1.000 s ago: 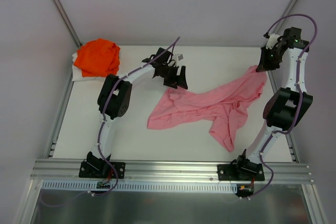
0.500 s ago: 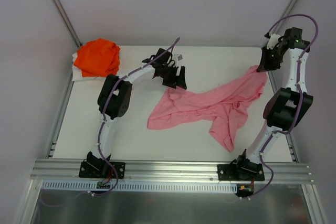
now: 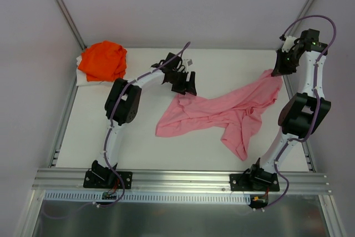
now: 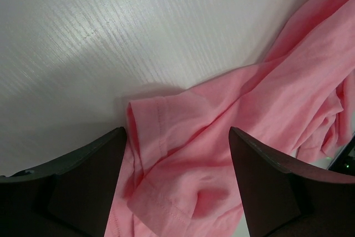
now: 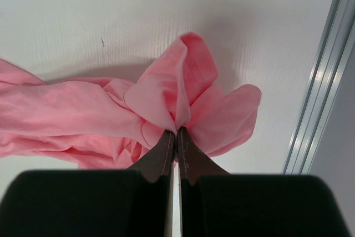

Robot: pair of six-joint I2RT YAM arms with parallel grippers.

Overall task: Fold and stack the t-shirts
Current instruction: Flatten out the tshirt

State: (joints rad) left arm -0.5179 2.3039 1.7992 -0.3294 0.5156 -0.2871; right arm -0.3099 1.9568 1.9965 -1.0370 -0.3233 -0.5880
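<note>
Pink t-shirt (image 3: 222, 112) lies crumpled, stretched across the middle and right of the white surface (image 3: 138, 148). Right end effector (image 5: 176, 134) is closed, pinching a bunched fold at the shirt's far right end, near the aluminium rail (image 5: 321, 81). Left end effector (image 4: 175, 187) has jaws wide apart, straddling a sleeve hem at the shirt's left end and gripping nothing; contact cannot be told. Orange t-shirt (image 3: 102, 60) sits bunched in the far left corner, well apart.

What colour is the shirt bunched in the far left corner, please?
The t-shirt is bright orange, best in top view.
</note>
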